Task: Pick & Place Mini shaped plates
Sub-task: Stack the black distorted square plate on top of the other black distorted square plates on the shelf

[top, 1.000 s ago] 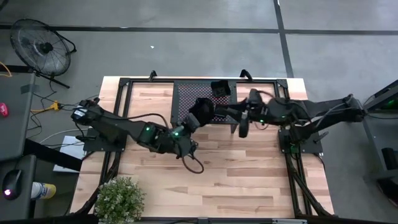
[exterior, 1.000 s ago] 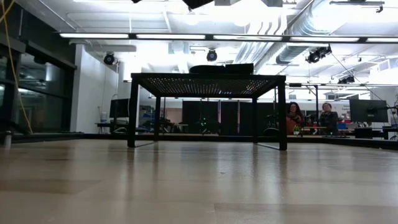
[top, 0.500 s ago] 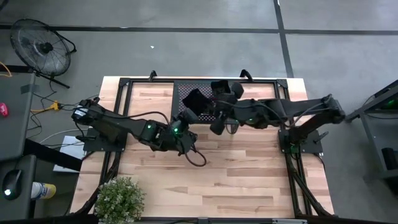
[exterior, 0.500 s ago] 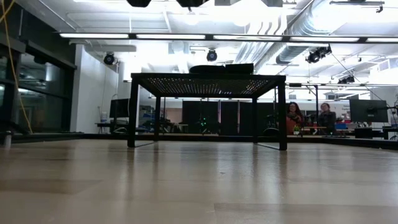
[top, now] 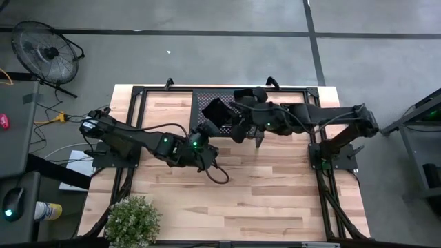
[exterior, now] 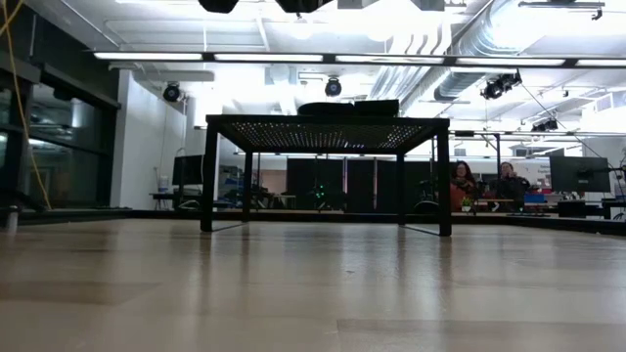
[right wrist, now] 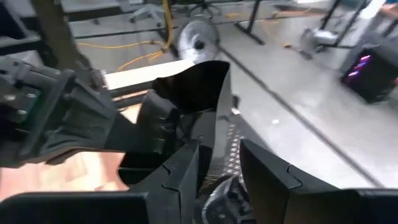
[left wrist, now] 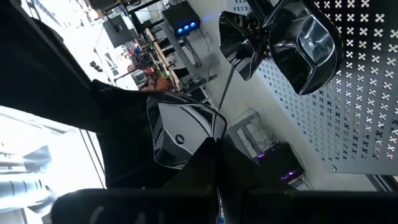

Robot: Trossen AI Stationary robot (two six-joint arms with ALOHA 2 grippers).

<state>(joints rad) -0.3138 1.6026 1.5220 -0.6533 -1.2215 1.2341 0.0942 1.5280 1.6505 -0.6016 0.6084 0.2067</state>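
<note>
My left gripper (top: pixel 205 129) is shut on one glossy black square mini plate (top: pixel 219 110), which it holds up over the near-left part of the black perforated rack (top: pixel 207 100). My right gripper (top: pixel 239 131) is open beside that plate. In the right wrist view its fingers (right wrist: pixel 186 171) stand on either side of the plate's lower edge (right wrist: pixel 214 146); whether they touch it I cannot tell. More mini plates (top: pixel 244 96) rest on the rack's far part, and two of them (left wrist: pixel 305 40) show in the left wrist view. My left gripper pinches the square plate by one rim (left wrist: pixel 202 146) between its two fingers, which come from the table's left. The plate is lifted clear of the rack and stands tilted on edge, its glossy face (right wrist: pixel 199 90) turned toward my right gripper.
The rack stands on four legs (exterior: pixel 208 176) at the table's far middle, with open wood tabletop (top: pixel 262 186) in front of it. A potted plant (top: pixel 133 219) sits at the near left corner. People (exterior: pixel 462 184) sit in the room beyond the table.
My right gripper has swung toward the table's left, from the rack's right side to the plate held by my left gripper. My left gripper has carried the plate a little toward the far edge, then kept still.
</note>
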